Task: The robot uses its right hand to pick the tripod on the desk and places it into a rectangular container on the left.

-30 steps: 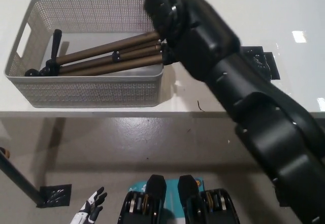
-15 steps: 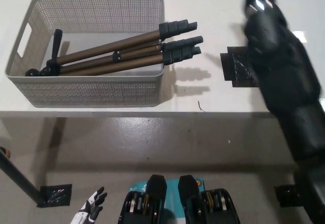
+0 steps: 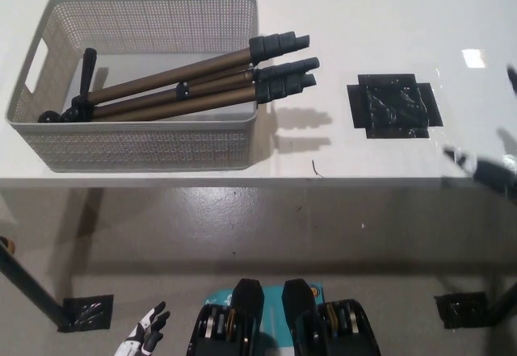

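Head view.

Tripod (image 3: 182, 88): folded, bronze legs, black feet. Lies slantwise in the basket (image 3: 153, 156), head at the basket's 8 o'clock corner, feet propped over the rim at 3 o'clock and jutting past it above the desk (image 3: 347, 17). No hand touches it.

Basket: grey perforated rectangle with a handle slot in its 9 o'clock wall, on the desk at picture 10 o'clock.

Black patch (image 3: 393, 106): flat on the desk at 2 o'clock, well apart from the tripod feet.

Left hand (image 3: 144, 336): white, at picture 7 o'clock, low beside the body, fingers spread, holding nothing.

Right hand (image 3: 491, 174): only a dark blur at the 3 o'clock edge; cannot tell whether the fingers are apart or closed.
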